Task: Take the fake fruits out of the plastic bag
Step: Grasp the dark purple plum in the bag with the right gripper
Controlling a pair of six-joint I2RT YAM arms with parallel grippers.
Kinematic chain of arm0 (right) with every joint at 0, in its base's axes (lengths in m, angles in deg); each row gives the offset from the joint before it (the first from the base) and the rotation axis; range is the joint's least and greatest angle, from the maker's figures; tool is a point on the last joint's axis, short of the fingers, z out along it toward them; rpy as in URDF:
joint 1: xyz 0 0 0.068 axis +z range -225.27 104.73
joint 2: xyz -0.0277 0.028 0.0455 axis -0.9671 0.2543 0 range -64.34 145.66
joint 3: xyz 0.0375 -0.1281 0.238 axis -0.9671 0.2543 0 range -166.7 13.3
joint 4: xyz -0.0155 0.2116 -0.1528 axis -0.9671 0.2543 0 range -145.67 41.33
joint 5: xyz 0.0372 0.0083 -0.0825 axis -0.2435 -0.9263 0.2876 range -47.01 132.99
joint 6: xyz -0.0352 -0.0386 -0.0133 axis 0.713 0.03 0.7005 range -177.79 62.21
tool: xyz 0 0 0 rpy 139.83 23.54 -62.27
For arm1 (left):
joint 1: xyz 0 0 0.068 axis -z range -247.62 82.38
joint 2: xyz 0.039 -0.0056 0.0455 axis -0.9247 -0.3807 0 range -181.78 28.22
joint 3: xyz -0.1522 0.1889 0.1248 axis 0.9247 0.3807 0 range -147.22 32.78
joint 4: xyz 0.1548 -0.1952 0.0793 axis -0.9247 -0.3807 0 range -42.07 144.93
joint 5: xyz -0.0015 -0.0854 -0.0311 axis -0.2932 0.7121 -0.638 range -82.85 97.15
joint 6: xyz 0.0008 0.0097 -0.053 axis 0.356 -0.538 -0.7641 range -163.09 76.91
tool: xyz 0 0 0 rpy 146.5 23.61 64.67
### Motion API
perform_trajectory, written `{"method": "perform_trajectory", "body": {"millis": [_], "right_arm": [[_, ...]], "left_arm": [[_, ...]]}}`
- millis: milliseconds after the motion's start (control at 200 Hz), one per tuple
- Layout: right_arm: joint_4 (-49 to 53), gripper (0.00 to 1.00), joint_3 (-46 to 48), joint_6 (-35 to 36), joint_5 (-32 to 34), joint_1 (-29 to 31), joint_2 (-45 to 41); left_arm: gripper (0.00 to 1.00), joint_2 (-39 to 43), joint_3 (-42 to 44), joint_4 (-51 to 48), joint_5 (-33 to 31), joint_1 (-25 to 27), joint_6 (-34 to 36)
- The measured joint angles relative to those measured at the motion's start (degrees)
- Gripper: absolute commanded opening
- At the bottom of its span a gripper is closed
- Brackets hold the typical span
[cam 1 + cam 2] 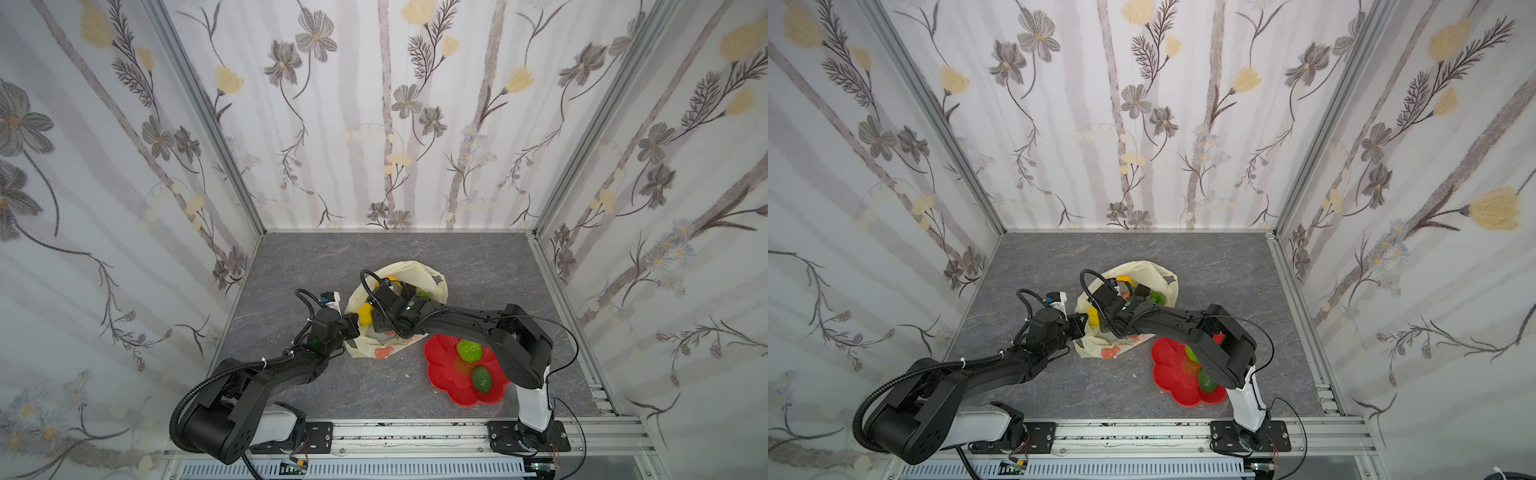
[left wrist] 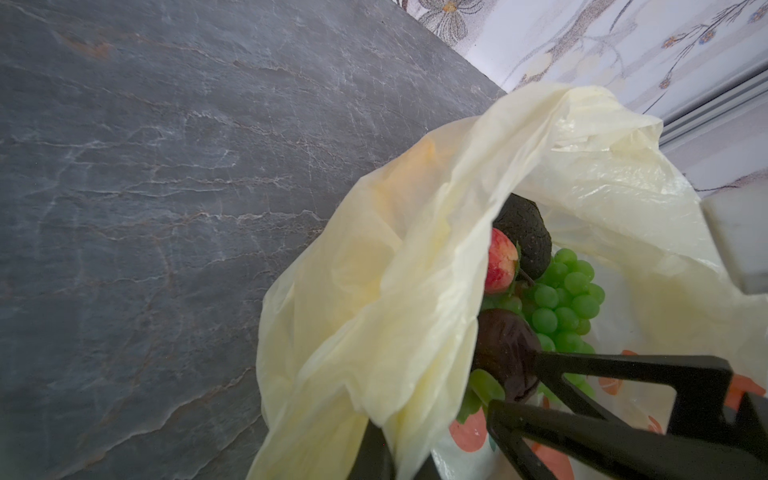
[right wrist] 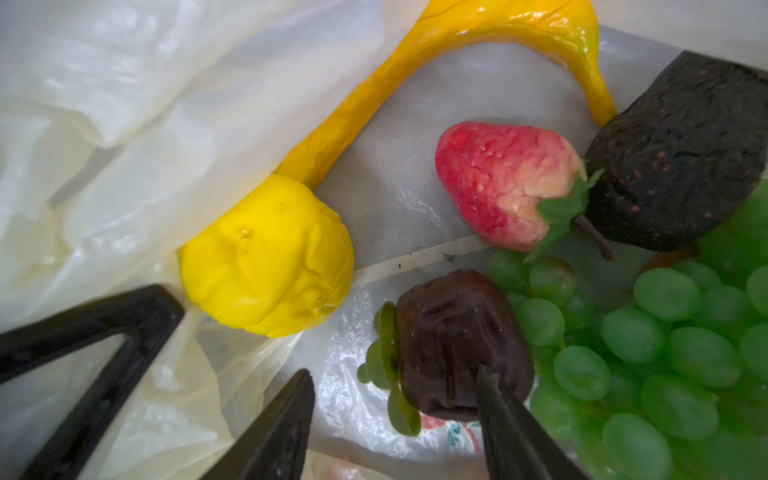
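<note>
Plastic bag (image 1: 419, 268), pale-yellow, thin and crinkly with orange-red fruit prints, lies with its mouth open at the middle of the grey marbled tabletop (image 1: 291, 257), and most of the fake fruits are inside it. Just beside its near right corner sits a red flower-shaped plastic dish (image 1: 444, 386) holding a bumpy lime-green fruit (image 1: 469, 350) and a dark green avocado (image 1: 481, 378). The left gripper (image 1: 354, 326) is clamped tight on the bag's rim at its left side, close to the lemon. The right gripper (image 3: 395, 370) reaches into the bag with jaws apart and grips nothing. Inside, a green grape bunch (image 3: 665, 340) fills one side. A curved yellow banana (image 3: 415, 54) runs along the bag wall, and its end meets a dented yellow lemon (image 3: 266, 257). A rough blackish-brown fruit (image 3: 681, 158) touches the leafy cap of a red strawberry (image 3: 498, 183). A smaller glossy dark-brown fruit (image 3: 457, 345) rests against the grapes, with one finger (image 3: 511, 415) of the right gripper touching it.
</note>
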Motion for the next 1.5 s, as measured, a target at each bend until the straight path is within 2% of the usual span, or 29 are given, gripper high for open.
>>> {"method": "perform_trajectory", "body": {"millis": [250,530,1189,1309,1499], "right_arm": [[3.1,0.65,0.2,-0.2,4.3,-0.2,0.0],[4.7,0.7,-0.2,-0.5,4.1,-0.5,2.0],[4.9,0.72,0.4,-0.6,4.0,0.5,3.7],[4.9,0.7,2.0,-1.0,4.8,0.6,3.3],[4.3,0.59,4.0,-1.3,5.4,0.7,2.7]], "left_arm": [[0.0,-0.5,-0.3,0.0,0.0,0.0,0.0],[0.0,-0.9,-0.4,0.0,0.0,0.1,0.0],[0.0,-0.7,-0.4,0.0,0.0,0.1,0.1],[0.0,-0.7,-0.4,0.0,0.0,0.1,0.1],[0.0,-0.7,-0.4,0.0,0.0,0.1,0.1]]}}
